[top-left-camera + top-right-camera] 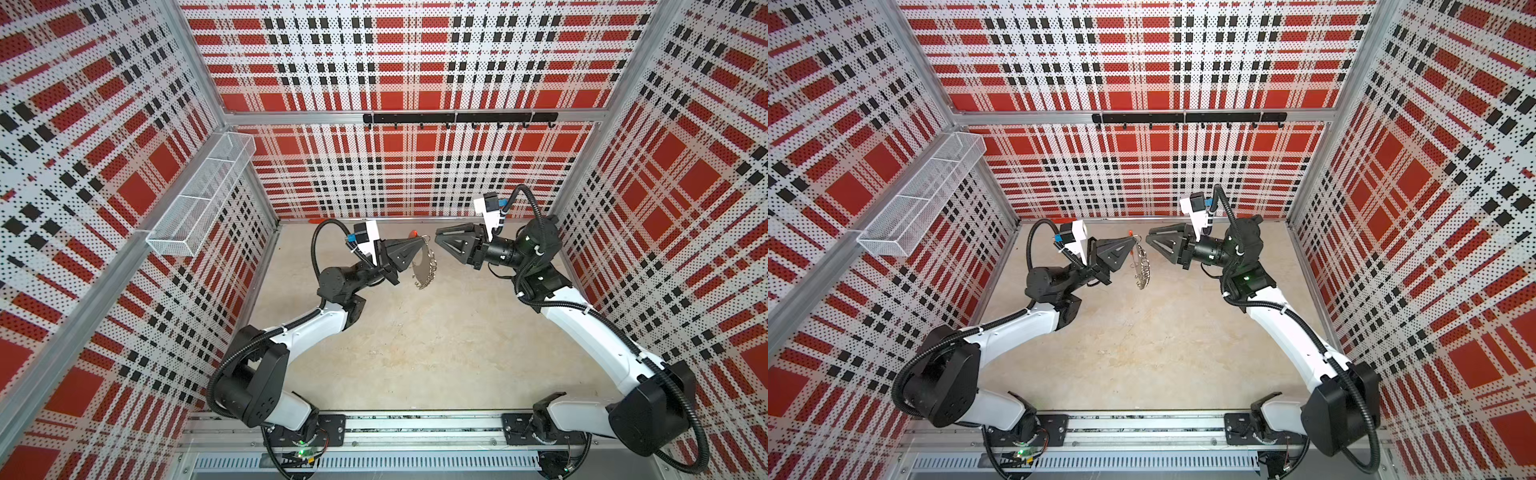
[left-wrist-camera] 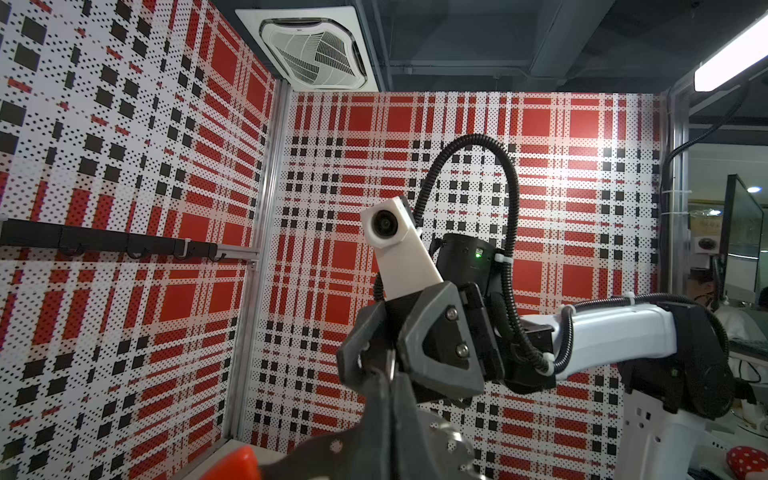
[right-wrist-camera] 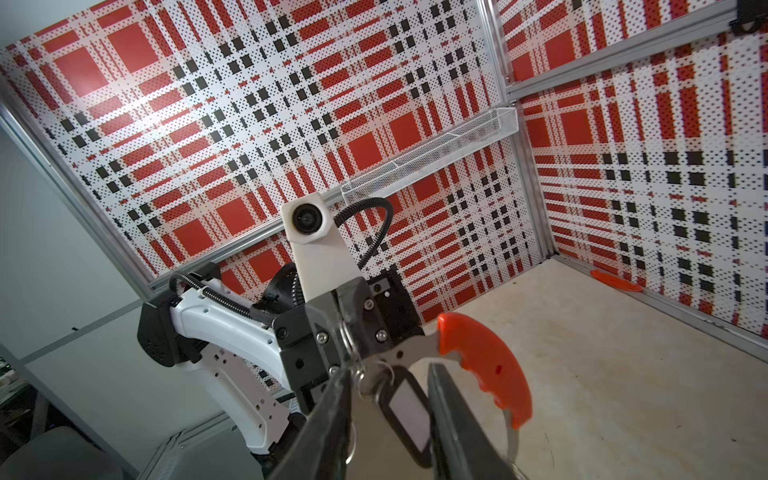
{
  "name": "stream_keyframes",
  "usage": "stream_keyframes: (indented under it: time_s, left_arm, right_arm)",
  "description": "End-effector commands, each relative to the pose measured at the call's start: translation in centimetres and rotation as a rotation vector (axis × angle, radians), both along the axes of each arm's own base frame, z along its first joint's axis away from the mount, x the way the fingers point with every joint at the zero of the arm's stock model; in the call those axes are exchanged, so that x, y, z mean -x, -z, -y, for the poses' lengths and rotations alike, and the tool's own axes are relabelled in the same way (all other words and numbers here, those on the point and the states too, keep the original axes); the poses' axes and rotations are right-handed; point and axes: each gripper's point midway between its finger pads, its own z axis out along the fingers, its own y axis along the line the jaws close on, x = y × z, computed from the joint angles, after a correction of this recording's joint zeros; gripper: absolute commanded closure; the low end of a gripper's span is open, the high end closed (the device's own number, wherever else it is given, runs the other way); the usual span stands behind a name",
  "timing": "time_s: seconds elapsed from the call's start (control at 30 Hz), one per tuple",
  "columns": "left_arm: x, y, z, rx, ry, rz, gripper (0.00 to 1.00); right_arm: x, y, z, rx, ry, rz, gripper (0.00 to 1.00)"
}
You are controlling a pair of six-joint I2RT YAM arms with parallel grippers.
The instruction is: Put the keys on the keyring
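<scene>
Above the far middle of the table point(image 1: 415, 353): the left gripper point(image 1: 417, 242) and the right gripper point(image 1: 437, 240) are raised and face each other, tips very near, in both top views.
Left gripper: closed tight on the keyring point(image 1: 424, 268); in the right wrist view its jaws clamp the grey band just beside the red part point(image 3: 486, 370).
Keyring point(image 1: 1142, 270): in the air, apart from the table; the crescent hangs down from the left gripper, red part at the upper end, split rings point(image 1: 430, 276) along the rim.
Right gripper: jaws stand apart; the fingers point(image 3: 457, 428) reach to both sides of the keys point(image 3: 409, 417), and I do not see them pinch anything.
Keys: at the keyring, just below the clamped place; the silver key point(image 3: 371, 380) is up at the band, and the black tag with pale window goes down from it between the right fingers. The tag touches or almost touches one finger; a gap shows at the other side.
Joining: whether the key already sits on a ring of the band, I cannot tell.
Top views: the keys are too small to see there.
</scene>
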Motion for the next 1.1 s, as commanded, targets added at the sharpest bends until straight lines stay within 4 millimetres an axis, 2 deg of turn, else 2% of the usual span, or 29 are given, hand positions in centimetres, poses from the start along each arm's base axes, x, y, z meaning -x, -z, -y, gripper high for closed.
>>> stream_keyframes:
  time_s: [0.0,0.27,0.6,1.07]
  left_arm:
    - [0.8,-1.3,-0.4,0.035,0.006,0.051,1.00]
    - [0.6,-1.5,-0.2,0.034,0.016,0.050,1.00]
    - [0.6,-1.7,-0.1,0.036,0.021,0.053,1.00]
    - [0.5,-1.7,0.2,0.031,0.036,0.050,1.00]
  right_arm:
    - [1.1,-1.3,-0.4,-0.026,-0.046,0.057,0.67]
    - [1.1,-0.9,-0.8,-0.026,-0.058,0.048,0.73]
    - [0.6,-0.8,-1.3,-0.024,-0.064,0.043,0.74]
    - [0.3,-0.5,-1.5,-0.019,-0.060,0.036,0.90]
